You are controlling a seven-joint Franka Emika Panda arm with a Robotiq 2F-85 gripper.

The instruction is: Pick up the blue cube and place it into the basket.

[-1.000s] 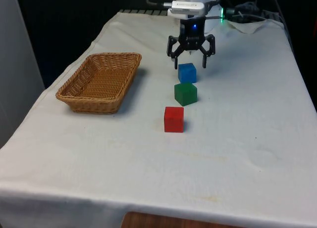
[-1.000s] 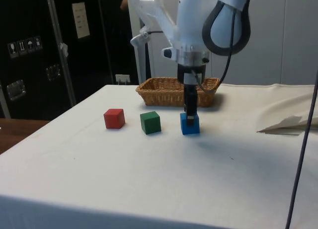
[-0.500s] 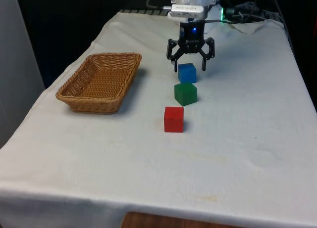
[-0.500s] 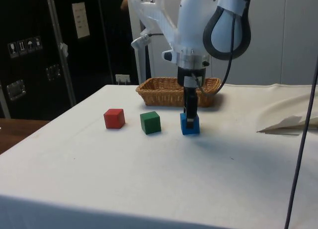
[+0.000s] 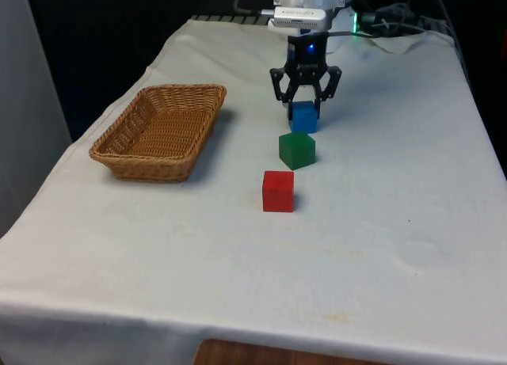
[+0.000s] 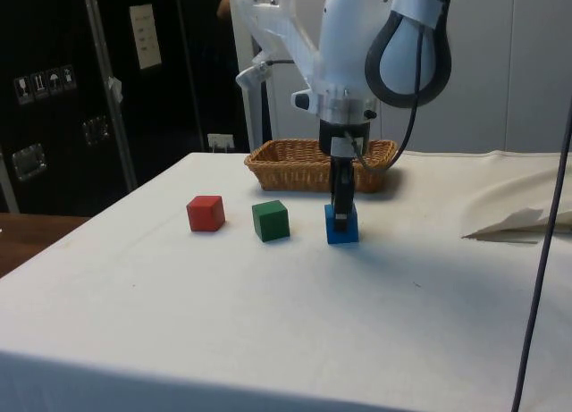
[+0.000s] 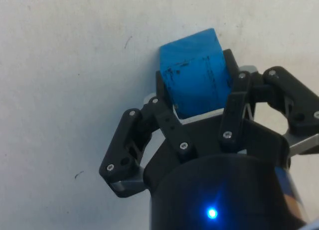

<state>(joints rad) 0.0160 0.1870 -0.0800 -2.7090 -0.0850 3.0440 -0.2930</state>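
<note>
Bare cloth lies between the blue cube (image 5: 303,118) and the basket (image 5: 161,131); the green cube (image 5: 296,150) sits just beside.

You see the blue cube (image 5: 303,119) flat on the counter toward its far edge. The empty woven basket (image 5: 160,130) lies well apart from it.

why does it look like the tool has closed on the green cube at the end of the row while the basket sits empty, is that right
Not quite: the tool has closed on the blue cube, not the green one. The front view shows the green cube untouched in the middle of the row, and the wrist view shows blue between the fingers. The basket does sit empty.
</note>
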